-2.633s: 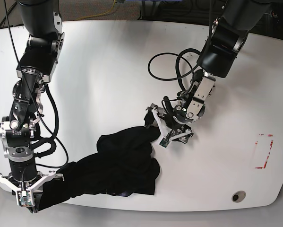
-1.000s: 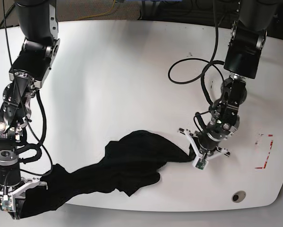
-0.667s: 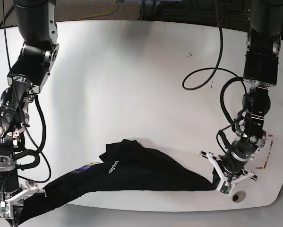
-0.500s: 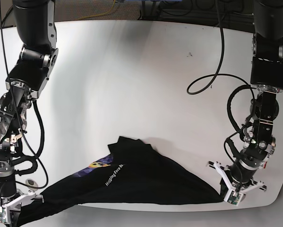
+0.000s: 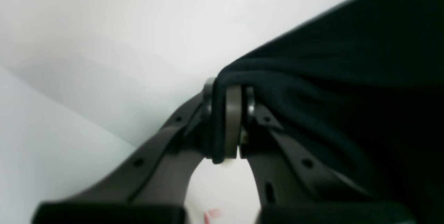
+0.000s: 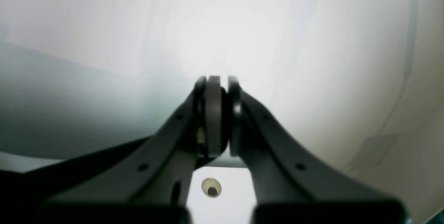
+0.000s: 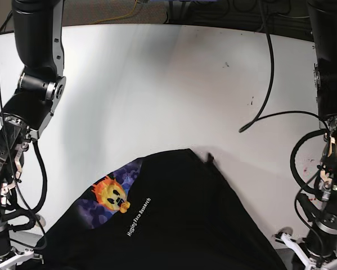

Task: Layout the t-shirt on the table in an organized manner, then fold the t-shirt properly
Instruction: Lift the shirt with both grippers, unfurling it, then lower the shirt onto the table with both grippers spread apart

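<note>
Left gripper point(image 5: 227, 123): I'm clamping a shirt point(image 7: 179, 219) edge.
Right gripper point(image 6: 216, 116): I'm pinching dark cloth — closed tight.
Shirt: soft, limp — I'm judging corners the best hold.

- The t-shirt point(image 7: 174, 219) carries one slanted line of small white lettering, just right of its orange flame-face print point(image 7: 113, 194); it appears to read "Hugging Face Research".
- Nothing else in any view bears legible writing.
</note>
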Robot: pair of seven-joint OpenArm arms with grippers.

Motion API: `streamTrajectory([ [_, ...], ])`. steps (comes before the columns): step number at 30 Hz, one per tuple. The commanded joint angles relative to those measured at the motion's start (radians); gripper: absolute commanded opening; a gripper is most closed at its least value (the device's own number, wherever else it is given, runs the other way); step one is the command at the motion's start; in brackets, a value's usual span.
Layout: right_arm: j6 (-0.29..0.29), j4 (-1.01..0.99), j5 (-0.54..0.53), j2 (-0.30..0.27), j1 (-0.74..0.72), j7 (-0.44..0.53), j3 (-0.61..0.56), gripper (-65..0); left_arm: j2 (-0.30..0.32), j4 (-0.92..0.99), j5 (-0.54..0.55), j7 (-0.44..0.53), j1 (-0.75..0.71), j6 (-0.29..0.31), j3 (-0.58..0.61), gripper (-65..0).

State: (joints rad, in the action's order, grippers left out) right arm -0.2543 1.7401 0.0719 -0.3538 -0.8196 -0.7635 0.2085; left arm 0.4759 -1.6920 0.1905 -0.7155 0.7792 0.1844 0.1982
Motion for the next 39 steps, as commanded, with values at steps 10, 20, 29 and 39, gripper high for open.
streamTrajectory([
  [10,0.01,-0.119,-0.001,-0.011,-0.214,0.028,-0.011,-65.0,0.039,-0.018,-0.01,-0.106,0.285,0.077,-0.042,-61.9],
  [20,0.01,-0.296,-0.001,-0.012,-0.401,0.028,-0.074,-65.0,0.039,0.112,-0.007,-0.108,0.454,0.079,-0.038,-61.9],
  [29,0.0,-0.447,-0.001,-0.011,-0.486,0.028,-0.103,-65.0,0.037,0.212,-0.006,-0.105,0.53,0.079,0.028,-61.9],
  [39,-0.027,-0.417,0.001,-0.021,-0.486,-0.032,-0.117,-65.0,0.02,0.211,0.033,-0.141,0.53,0.079,0.028,-61.9],
])
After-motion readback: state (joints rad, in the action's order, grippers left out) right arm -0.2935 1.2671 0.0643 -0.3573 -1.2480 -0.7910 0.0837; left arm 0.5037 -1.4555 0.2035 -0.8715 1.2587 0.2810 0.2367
